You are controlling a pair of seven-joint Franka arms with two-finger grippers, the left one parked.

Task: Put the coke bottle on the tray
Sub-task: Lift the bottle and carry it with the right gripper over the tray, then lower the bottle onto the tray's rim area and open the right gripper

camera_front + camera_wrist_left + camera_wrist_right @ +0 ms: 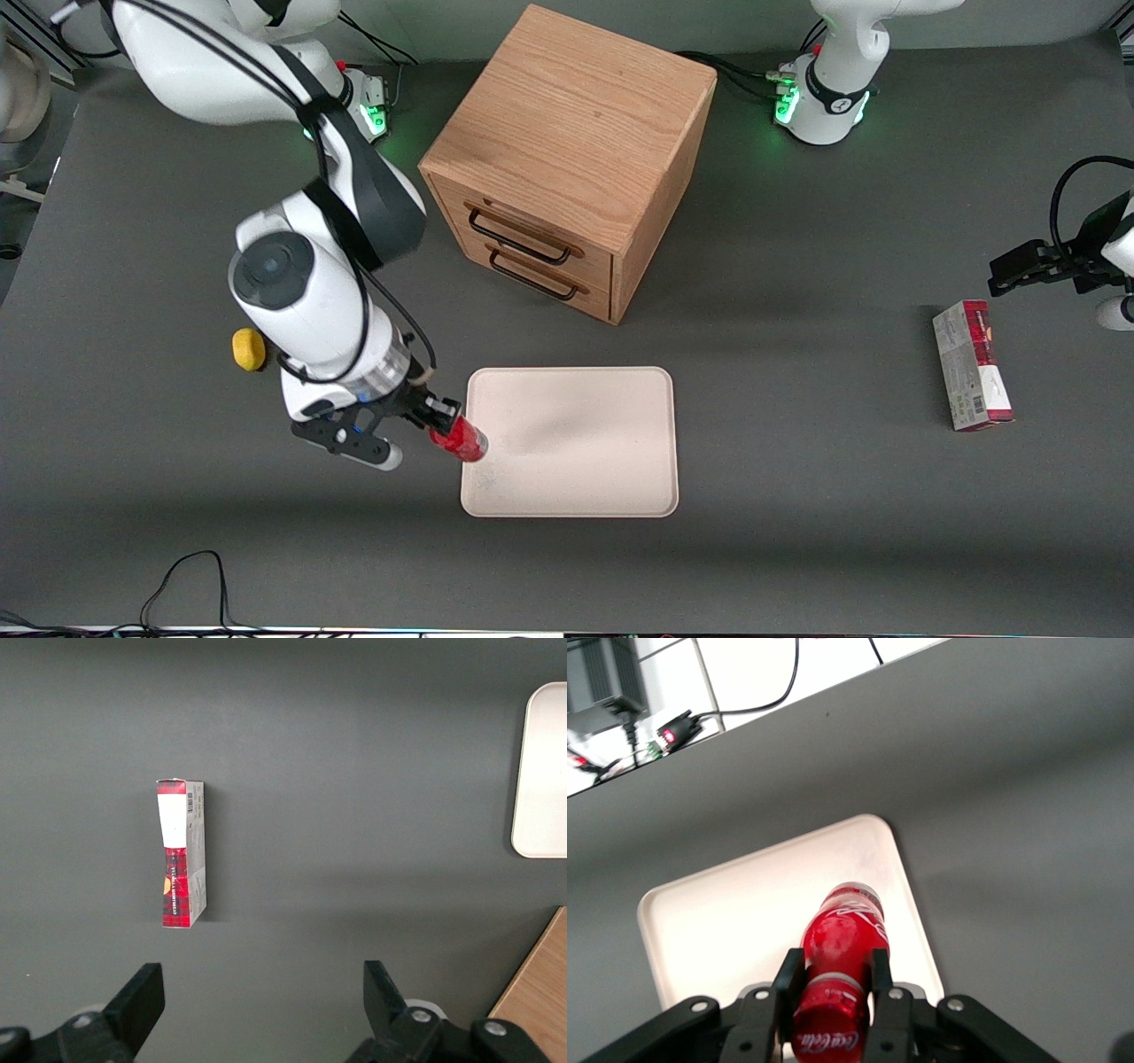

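Observation:
The coke bottle (461, 439) is small and red, and it is held tilted in my gripper (440, 424) at the cream-beige tray's (576, 478) edge toward the working arm's end. In the right wrist view the two black fingers (789, 981) are shut on the coke bottle (842, 948) at its neck, with the red cap nearest the camera and its base pointing out over the tray (726, 912). The bottle's base does not touch the tray.
A wooden drawer cabinet (567, 151) stands farther from the front camera than the tray. A yellow lemon-like thing (248, 349) lies beside my arm. A red-and-white carton (973, 365) lies toward the parked arm's end, also in the left wrist view (182, 854).

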